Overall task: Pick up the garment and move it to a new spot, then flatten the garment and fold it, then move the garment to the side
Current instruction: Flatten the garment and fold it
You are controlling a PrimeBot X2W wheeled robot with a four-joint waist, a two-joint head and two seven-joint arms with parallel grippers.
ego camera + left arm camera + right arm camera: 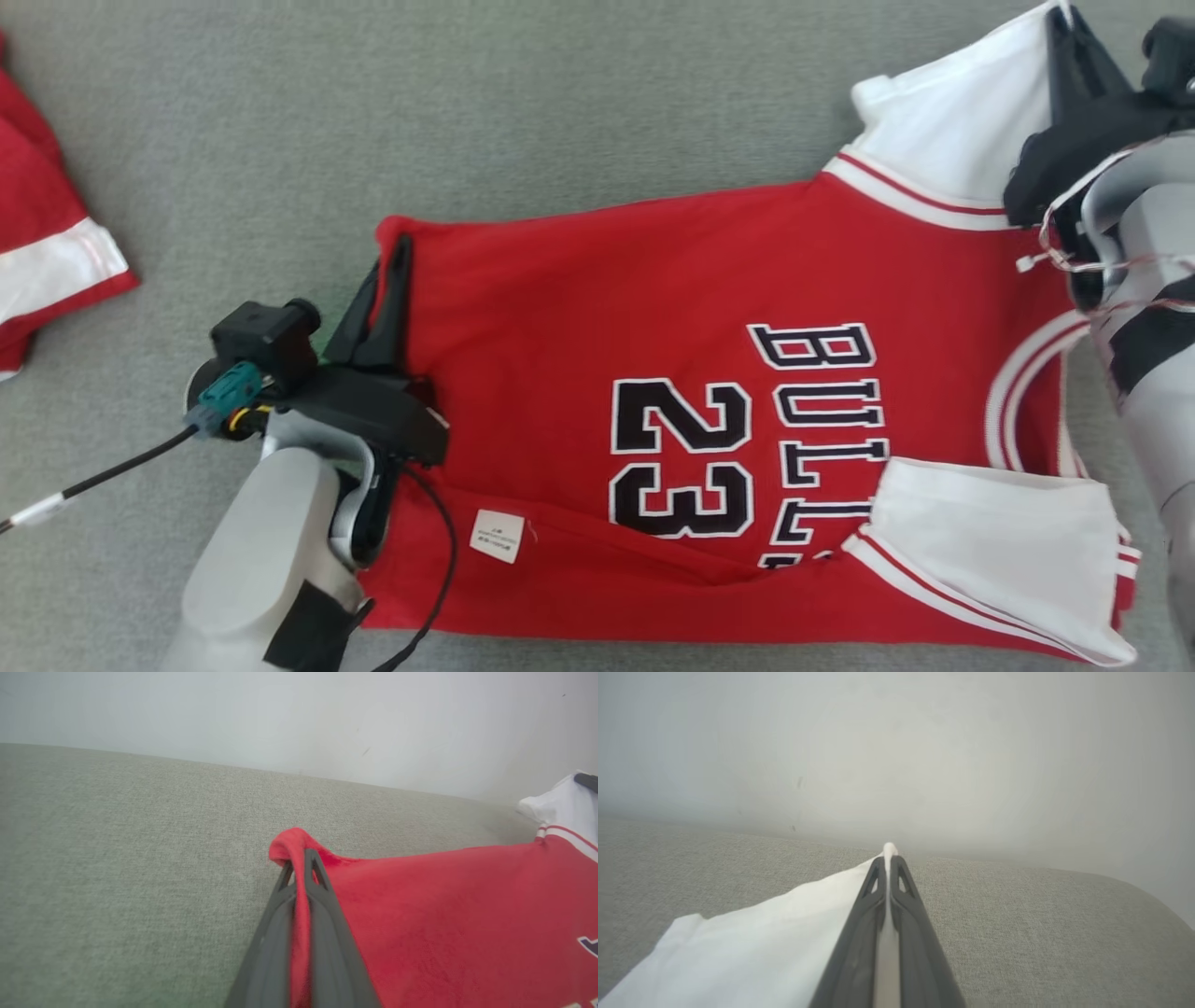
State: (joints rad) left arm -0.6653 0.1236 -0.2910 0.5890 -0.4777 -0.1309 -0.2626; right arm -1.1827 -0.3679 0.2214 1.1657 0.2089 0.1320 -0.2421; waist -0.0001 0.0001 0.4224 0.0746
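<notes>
Garment (579,308) held at two corners for folding.
The left claw (392,266) is clenched on the red hem corner (289,844), the right claw (1061,28) on the white sleeve (943,121); the garment lies on the grey worktop (560,93). I judge they should carry the far edge over toward the near side, evenly and low, so no corner slips.

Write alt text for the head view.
A red number 23 jersey lies spread on a grey surface. The left gripper pinches its red corner; the right gripper pinches its white sleeve. Another red garment lies far left.
</notes>
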